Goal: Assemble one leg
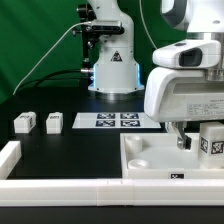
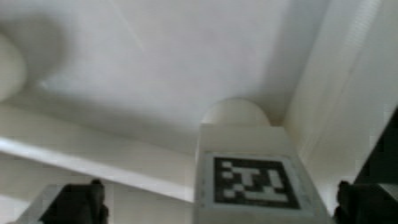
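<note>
Now a leg (image 2: 249, 165) stands between the open jaws, tag face toward the wrist camera, both fingers (image 2: 71, 203) flanking it at either side. Not clamped on the leg, with a gap on either side. Gripper (image 1: 192, 140) low over the tabletop (image 1: 150, 155), leg (image 1: 212, 140) beside the fingers in the exterior view, partly cut by the frame edge.

Just beyond the leg tip: rounded corner socket (image 2: 249, 108) of the tabletop, directly ahead of the jaws and near, contact not discernible. Leg seems to stand at it, not gripped.

Farther out from the jaws: marker board (image 1: 118, 121) flat on the table, well apart. Two spare legs (image 1: 54, 122) and (image 1: 24, 123) farther still, side by side, untouched. A further white part (image 1: 8, 158) at the table's edge.

Risks, judged only: leg tilted in the grip could jam on the socket rim; off-centre approach could push the tabletop sideways rather than seat the leg; shallow grip could let the leg slip or twist when pressed; early release could leave it loose and toppling.
</note>
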You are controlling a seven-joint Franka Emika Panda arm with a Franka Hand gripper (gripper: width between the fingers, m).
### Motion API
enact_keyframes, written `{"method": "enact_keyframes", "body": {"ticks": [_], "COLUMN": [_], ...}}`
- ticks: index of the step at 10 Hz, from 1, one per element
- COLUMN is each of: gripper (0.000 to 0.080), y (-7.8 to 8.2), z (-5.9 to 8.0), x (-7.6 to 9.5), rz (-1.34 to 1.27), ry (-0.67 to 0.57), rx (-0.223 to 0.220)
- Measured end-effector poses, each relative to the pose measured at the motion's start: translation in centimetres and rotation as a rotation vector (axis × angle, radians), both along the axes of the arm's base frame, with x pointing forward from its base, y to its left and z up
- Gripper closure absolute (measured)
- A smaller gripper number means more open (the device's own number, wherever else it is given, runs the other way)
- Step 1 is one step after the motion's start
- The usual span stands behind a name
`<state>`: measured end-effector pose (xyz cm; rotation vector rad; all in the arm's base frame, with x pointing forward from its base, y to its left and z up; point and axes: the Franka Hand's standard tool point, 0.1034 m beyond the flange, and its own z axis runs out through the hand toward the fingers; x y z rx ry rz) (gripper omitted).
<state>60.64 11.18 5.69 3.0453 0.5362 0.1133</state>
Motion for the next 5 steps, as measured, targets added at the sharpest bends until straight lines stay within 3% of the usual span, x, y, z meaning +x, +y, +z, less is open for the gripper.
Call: {"method": "enact_keyframes", "body": {"ticks": [2, 4, 5], "gripper": [0.0151, 0.0387, 0.0387], "y": [-0.17, -0.21, -0.22], "z": [0.0, 0.0, 0.0], "x": [0.03, 0.04, 0.04], "rz": [0.013, 0.012, 0.012], "ry": [0.001, 0.001, 0.001], "rx": [-0.001, -0.001, -0.001]}}
